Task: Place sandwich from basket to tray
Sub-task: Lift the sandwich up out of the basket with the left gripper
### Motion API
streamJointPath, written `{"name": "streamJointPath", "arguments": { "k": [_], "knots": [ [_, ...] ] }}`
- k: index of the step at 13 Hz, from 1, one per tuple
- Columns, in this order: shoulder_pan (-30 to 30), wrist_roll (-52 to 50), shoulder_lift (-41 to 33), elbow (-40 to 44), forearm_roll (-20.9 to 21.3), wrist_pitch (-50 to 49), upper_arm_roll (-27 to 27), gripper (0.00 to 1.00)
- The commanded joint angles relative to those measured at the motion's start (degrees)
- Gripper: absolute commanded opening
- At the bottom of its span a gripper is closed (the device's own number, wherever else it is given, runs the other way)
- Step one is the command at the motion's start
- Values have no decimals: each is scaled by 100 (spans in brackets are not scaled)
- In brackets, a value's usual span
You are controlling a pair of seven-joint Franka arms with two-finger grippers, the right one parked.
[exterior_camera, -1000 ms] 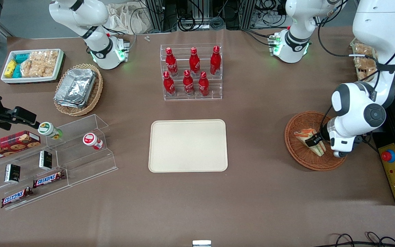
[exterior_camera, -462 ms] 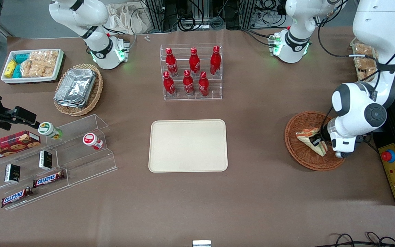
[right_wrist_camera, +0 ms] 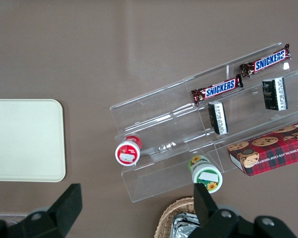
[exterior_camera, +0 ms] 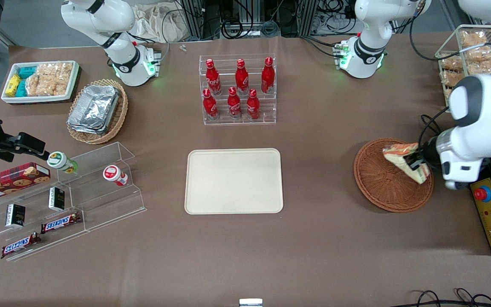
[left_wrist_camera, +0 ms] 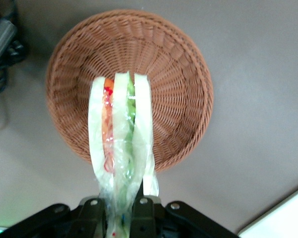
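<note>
My left gripper (exterior_camera: 416,163) is shut on the sandwich (exterior_camera: 404,158), a wrapped triangular wedge of white bread with green and orange-red filling. It holds the wedge in the air above the round reddish-brown wicker basket (exterior_camera: 382,187), over the rim nearest the working arm. In the left wrist view the sandwich (left_wrist_camera: 120,129) hangs from the gripper (left_wrist_camera: 120,213), pinched at its narrow end, with the empty basket (left_wrist_camera: 179,69) below it. The cream-beige tray (exterior_camera: 233,181) lies empty at the table's middle, toward the parked arm from the basket.
A clear rack of red bottles (exterior_camera: 238,90) stands farther from the front camera than the tray. A wire rack of snack bags (exterior_camera: 467,55) and a yellow control box with a red button (exterior_camera: 490,213) sit at the working arm's end. Stepped acrylic shelves with snacks (exterior_camera: 58,200) lie toward the parked arm's end.
The gripper has lifted the sandwich out of the basket and carried it straight up; the arm's wrist has risen with it.
</note>
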Motion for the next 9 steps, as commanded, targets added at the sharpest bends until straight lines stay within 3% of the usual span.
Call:
{"name": "streamJointPath", "arguments": {
  "k": [1,6,9],
  "knots": [
    [-121,10,139,908,93,-922,-16,0],
    [-542,500,157,1095,93,-994,-156,6],
    [-1007,476,262,1095,76,-985,-525,6]
  ]
}}
